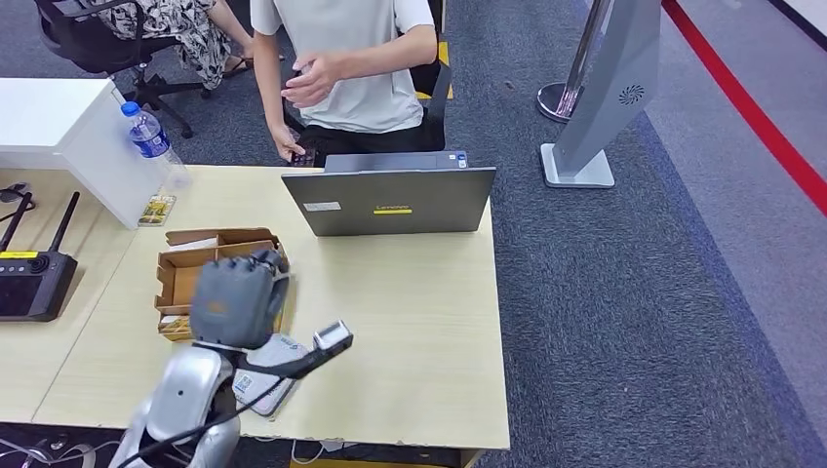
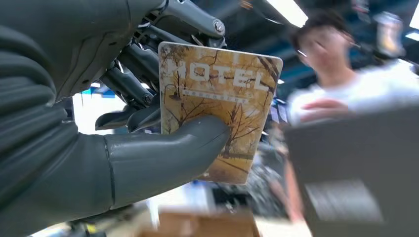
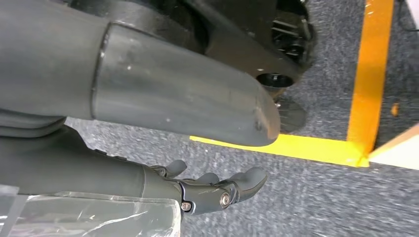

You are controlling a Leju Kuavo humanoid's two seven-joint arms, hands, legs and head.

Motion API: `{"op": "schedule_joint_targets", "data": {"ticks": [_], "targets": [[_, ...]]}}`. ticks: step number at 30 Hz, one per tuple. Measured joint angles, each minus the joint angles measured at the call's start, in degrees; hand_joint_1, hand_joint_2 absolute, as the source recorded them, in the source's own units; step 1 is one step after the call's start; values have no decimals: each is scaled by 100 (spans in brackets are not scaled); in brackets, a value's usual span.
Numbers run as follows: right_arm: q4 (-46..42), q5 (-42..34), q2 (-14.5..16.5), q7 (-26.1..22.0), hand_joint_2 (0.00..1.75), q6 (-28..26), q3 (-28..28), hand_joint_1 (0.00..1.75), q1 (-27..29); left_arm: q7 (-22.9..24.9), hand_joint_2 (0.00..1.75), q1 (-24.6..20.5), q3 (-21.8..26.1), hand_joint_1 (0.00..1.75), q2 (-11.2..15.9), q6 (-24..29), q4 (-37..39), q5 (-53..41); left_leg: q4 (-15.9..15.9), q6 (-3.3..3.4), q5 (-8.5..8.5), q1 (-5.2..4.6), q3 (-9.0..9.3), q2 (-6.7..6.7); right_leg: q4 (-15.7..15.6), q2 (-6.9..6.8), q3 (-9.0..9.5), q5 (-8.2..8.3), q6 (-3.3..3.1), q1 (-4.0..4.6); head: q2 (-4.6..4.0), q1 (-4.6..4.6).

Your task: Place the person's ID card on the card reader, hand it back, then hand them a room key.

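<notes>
My left hand (image 1: 237,297) is raised above the cardboard box (image 1: 178,275) on the table. It pinches a yellow-brown room key card (image 2: 217,108) printed HOTEL between the thumb (image 2: 163,158) and the fingers. The card points toward the person (image 1: 351,68) sitting behind the laptop (image 1: 390,200), one hand held at chest height. The white card reader (image 1: 268,375) lies near the table's front edge, under my left forearm. My right hand (image 3: 212,190) hangs over the carpet floor, fingers apart, holding nothing.
A water bottle (image 1: 154,141) stands at the back left beside a white box (image 1: 59,127). A black remote controller sits on the left table. A grey stand (image 1: 605,97) rises on the carpet to the right. A seated person (image 1: 166,29) is at the far left.
</notes>
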Motion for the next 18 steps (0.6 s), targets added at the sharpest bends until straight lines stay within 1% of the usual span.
{"op": "schedule_joint_targets", "data": {"ticks": [2, 4, 8, 12, 17, 18], "targets": [[-1, 41, 0, 46, 0, 21, 15, 0, -55, 99, 175, -411, 268, 175, -18, -310, -95, -2, 0, -3, 5, 2, 2, 0, 1, 2, 0, 4, -2, 0, 0, 1], [-3, 71, 0, 83, 0, 44, 41, 0, -89, 240, 175, -728, 477, 175, -3, -511, -109, -2, 0, -6, 10, 3, 2, 0, 2, 3, 0, 5, -3, 1, 0, 1], [-10, 128, 0, 120, 0, 79, 98, 0, -123, 503, 175, -1159, 747, 175, 82, -763, -65, -2, 0, -8, 11, 3, 0, 0, 3, 5, -2, 5, -3, 1, -1, 0], [-14, 141, 0, 169, 0, 90, 123, 0, -168, 595, 175, -1444, 888, 175, 178, -904, 38, -3, -1, -9, 10, 1, -3, 2, 3, 7, -4, 5, -3, 1, 0, 1], [-15, 152, 0, 199, 0, 90, 136, 0, -189, 596, 175, -1570, 979, 175, 230, -1006, 126, -3, -1, -8, 10, -1, -4, 1, 3, 7, -5, 5, -2, 0, 0, 0], [-15, 158, 0, 201, 0, 90, 137, 0, -191, 594, 175, -1584, 987, 131, 233, -1027, 137, -4, -1, -8, 10, -1, -4, 1, 3, 7, -5, 5, -2, 0, 0, 1]]}}
